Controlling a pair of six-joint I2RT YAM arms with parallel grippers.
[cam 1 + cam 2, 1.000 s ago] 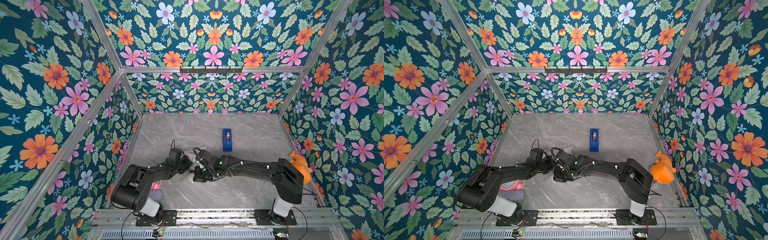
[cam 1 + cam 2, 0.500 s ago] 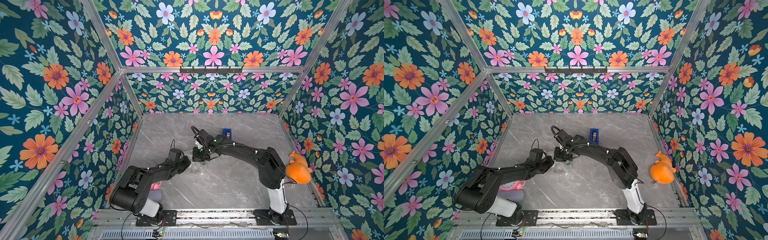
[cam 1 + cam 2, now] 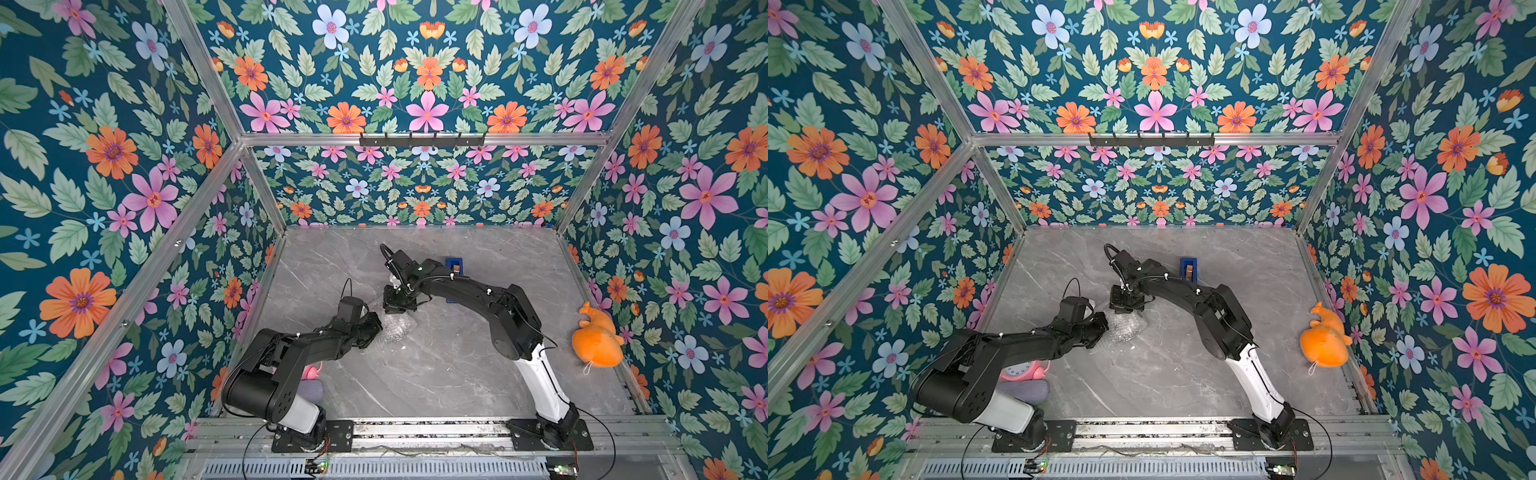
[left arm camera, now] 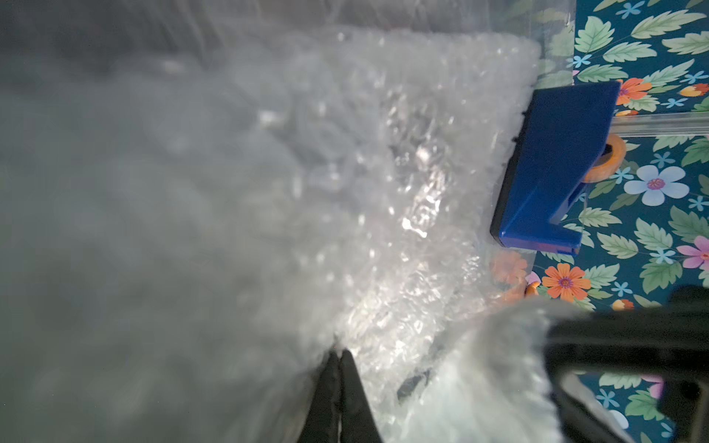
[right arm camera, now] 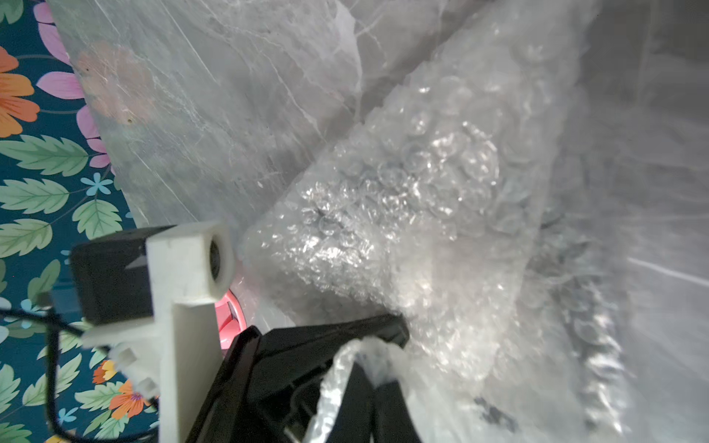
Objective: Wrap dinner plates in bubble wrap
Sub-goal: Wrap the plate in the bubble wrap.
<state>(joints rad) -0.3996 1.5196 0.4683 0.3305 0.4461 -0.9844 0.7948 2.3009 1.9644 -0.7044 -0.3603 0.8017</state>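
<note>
While both arms reach over the middle of the surface (image 3: 457, 374), the bubble wrap (image 3: 394, 328) sits bunched between them, a little left of centre on the grey marble. My left gripper (image 3: 375, 329) is pinched tight on 1 edge of it; in the left wrist view its fingers (image 4: 355, 391) meet, with film caught at the tips. My right gripper (image 3: 397, 307), just beyond the bundle, is closed on another fold, which drapes over its fingers (image 5: 391, 414) in the right wrist view. I cannot make out the plate under the crumpled film. 1 blue tape dispenser (image 3: 454, 263) stands behind the right arm. An orange plush (image 3: 596, 336) lies by the right wall, and a pink clock (image 3: 1021, 370) shows beside the left arm's base.
</note>
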